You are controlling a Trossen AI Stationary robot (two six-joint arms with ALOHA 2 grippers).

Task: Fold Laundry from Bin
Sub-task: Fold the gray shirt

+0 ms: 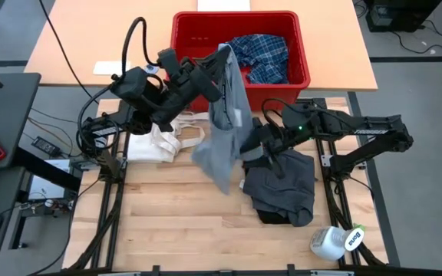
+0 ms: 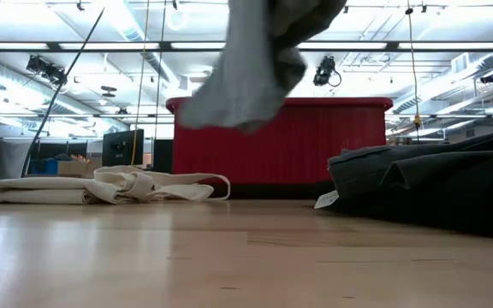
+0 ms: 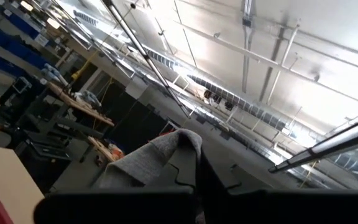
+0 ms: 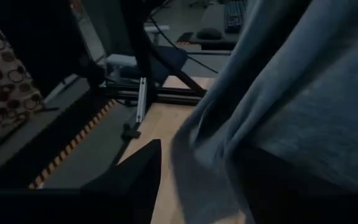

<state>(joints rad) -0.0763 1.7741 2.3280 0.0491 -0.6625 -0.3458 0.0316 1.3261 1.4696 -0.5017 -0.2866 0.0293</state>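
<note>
A light grey garment [image 1: 225, 123] hangs from my left gripper [image 1: 219, 73], which is shut on it, raised in front of the red bin [image 1: 186, 38]. In the low view the garment [image 2: 255, 68] hangs clear of the table. A blue-and-white plaid shirt [image 1: 261, 54] lies in the bin. A dark grey garment [image 1: 282, 188] lies folded on the table at the right. My right gripper [image 4: 210, 193] is open, level beside the hanging garment's lower half, with the garment's edge [image 4: 197, 149] between its fingers. My left gripper pinches a bunched top part of the light grey garment [image 3: 166, 146] between its two shut fingers, which slant upward. The garment droops over the fingers and hangs slack below them, lifted clear of the table. Whether my right gripper touches the garment's edge, I cannot tell.
A cream-white cloth with strap loops [image 1: 167, 142] lies on the table at the left, under the left arm. A white bottle [image 1: 336, 241] lies near the table's front right corner. Bare wood [image 1: 175, 222] stretches across the front left.
</note>
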